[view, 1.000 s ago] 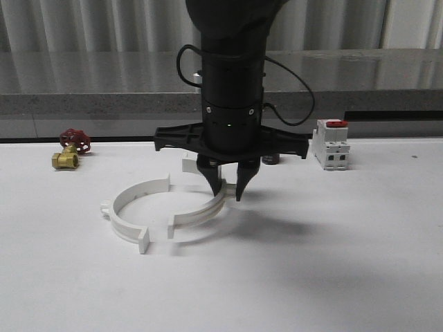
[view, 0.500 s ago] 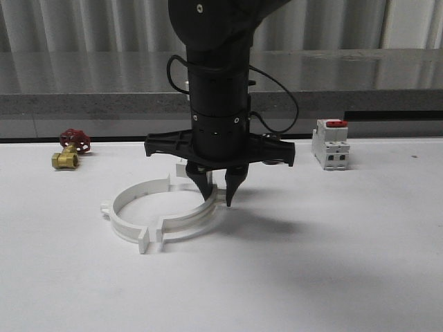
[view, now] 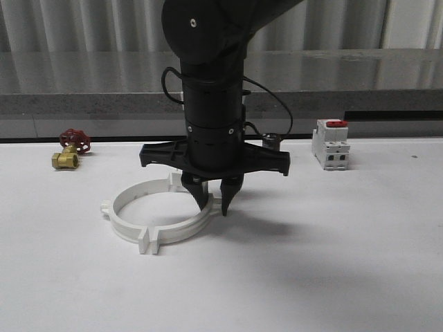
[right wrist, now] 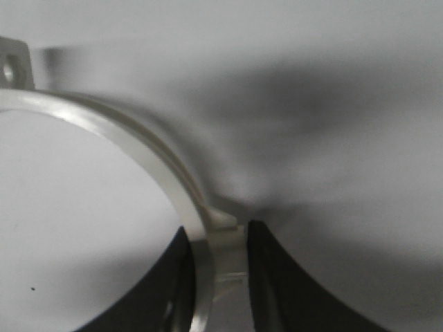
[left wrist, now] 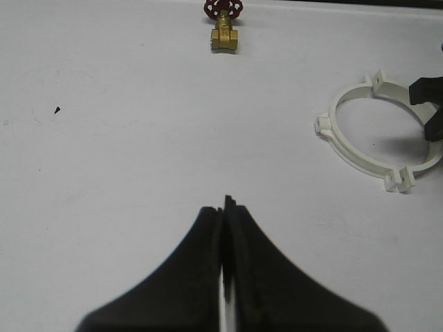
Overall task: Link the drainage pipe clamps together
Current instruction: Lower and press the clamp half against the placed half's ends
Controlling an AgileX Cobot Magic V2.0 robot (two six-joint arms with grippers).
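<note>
Near the back left corner of the white table [view: 332, 263] sits a brass valve [view: 68, 153] with a red handwheel. The left gripper [left wrist: 223, 207] hangs over bare table, its jaws pressed together. Left of the table's centre lie the two pipe clamps [view: 156, 211], their front tabs nearly touching so they form an almost closed ring. The right gripper [view: 211, 200] pinches the ring's right side between its jaws. Toward the back right stands a white breaker [view: 330, 144] with a red switch.
</note>
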